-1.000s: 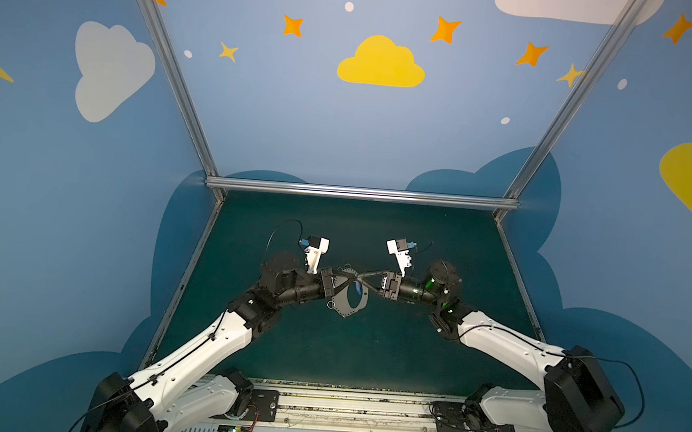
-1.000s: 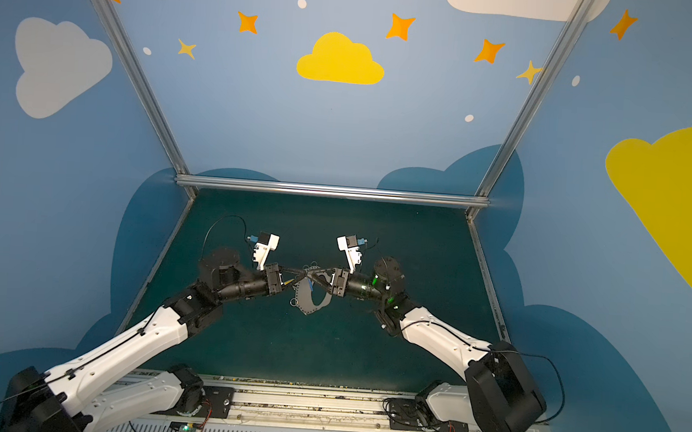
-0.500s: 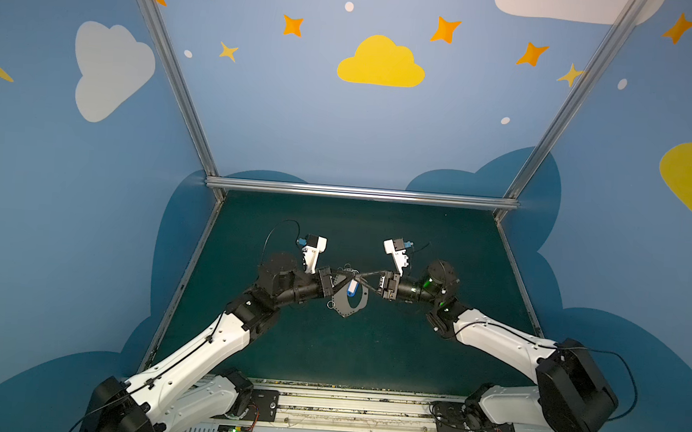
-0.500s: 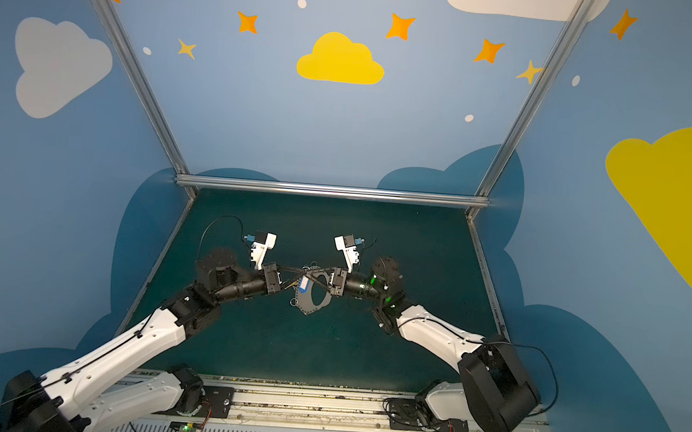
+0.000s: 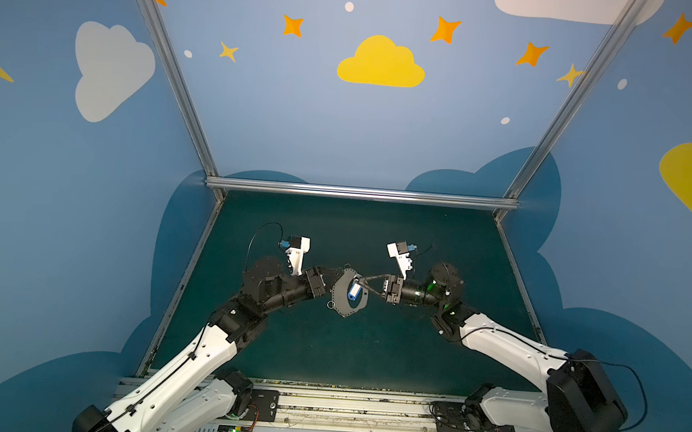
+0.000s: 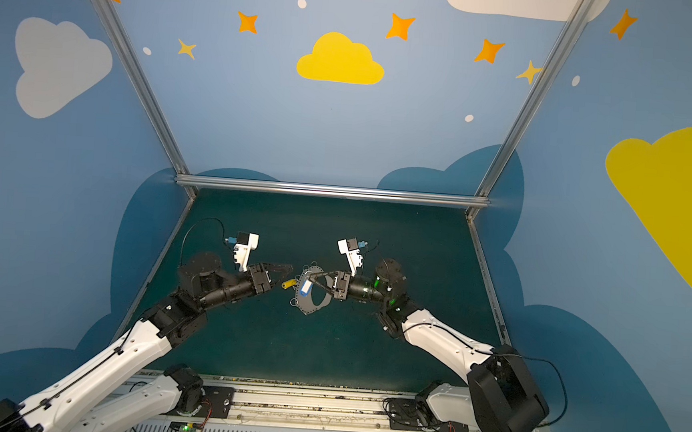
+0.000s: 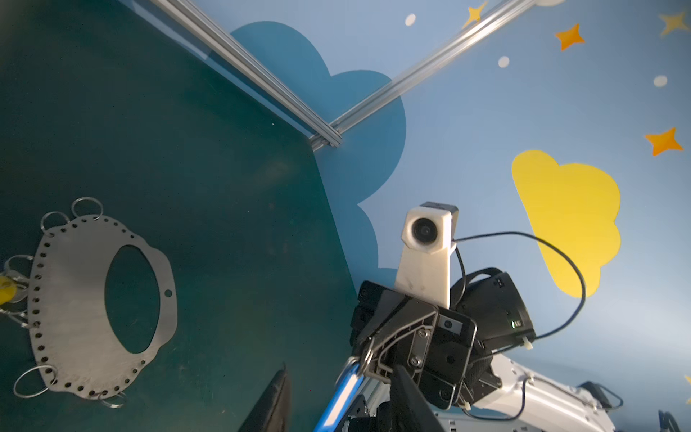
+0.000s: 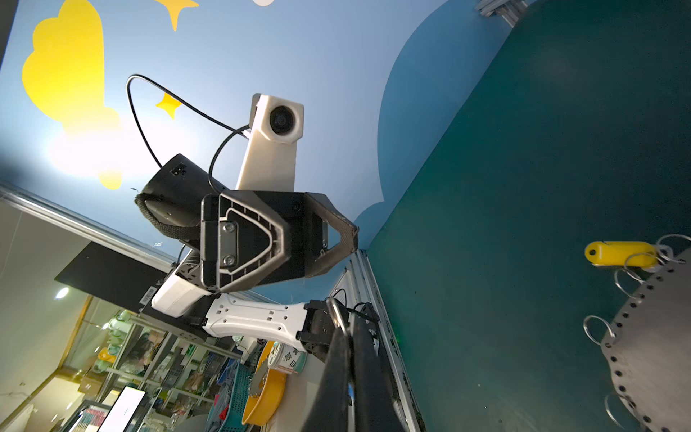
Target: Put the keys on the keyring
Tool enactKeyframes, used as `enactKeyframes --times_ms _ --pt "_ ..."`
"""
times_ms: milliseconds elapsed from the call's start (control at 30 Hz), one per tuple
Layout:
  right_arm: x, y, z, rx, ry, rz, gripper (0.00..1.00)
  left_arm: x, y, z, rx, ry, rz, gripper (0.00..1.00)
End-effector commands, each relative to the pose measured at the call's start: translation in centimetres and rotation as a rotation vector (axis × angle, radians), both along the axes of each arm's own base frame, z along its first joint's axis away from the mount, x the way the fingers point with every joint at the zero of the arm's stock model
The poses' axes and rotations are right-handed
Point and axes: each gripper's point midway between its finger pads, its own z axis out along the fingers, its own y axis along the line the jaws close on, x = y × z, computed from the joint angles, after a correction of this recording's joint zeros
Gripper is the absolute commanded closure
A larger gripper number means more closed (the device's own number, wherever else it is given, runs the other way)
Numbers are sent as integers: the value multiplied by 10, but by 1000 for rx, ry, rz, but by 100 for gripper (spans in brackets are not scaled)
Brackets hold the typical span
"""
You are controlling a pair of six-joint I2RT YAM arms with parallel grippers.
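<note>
Our left tool (image 6: 285, 275) just released, jaws apart; our right tool (image 6: 313, 279) clamped the blue key (image 6: 305, 288) by its ring, so we judge the handover done, keyring (image 7: 74, 299) next.

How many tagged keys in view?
2. The yellow-tagged key lies at the keyring plate's edge; the blue-tagged key hangs from the shut right gripper, over the plate in both top views. None else shows.

Top views high, looking down, wrist views low, facing each other, both showing keyring (image 7: 74, 299)
</note>
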Motion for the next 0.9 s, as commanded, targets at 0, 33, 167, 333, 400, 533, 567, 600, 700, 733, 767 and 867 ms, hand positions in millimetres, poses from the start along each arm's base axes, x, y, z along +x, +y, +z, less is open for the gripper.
enactKeyframes --times_ms 0,33,167,333,400,533,567,600,700,733,767,867 --pt "3 -12 -14 -85 14 -49 100 1 10 -32 85 96 49 51" --pt "4 -16 -19 -111 21 -66 100 2 12 -39 105 120 56 50" --pt "8 -39 -45 -234 49 -142 100 0 9 -82 203 256 38 49" --pt "4 -69 -85 -412 63 -228 100 -4 2 -134 310 438 29 48" --pt "2 -76 -97 -448 69 -249 100 -4 1 -150 368 495 39 47" --pt "-3 -84 -112 -475 82 -268 100 -3 -3 -181 447 626 38 46" --pt "-4 -84 -114 -477 88 -267 100 -3 -4 -189 455 655 42 45" --pt "-5 -84 -117 -477 91 -264 100 -1 -7 -194 453 672 38 45" --pt "-7 -82 -127 -485 104 -246 100 1 -13 -206 460 708 39 45" --pt "-8 -81 -131 -491 112 -239 100 2 -15 -208 467 717 40 45" --pt "-9 -79 -135 -497 120 -233 100 3 -16 -212 476 730 37 44" --pt "-10 -75 -142 -500 128 -220 100 4 -19 -224 507 776 26 45"
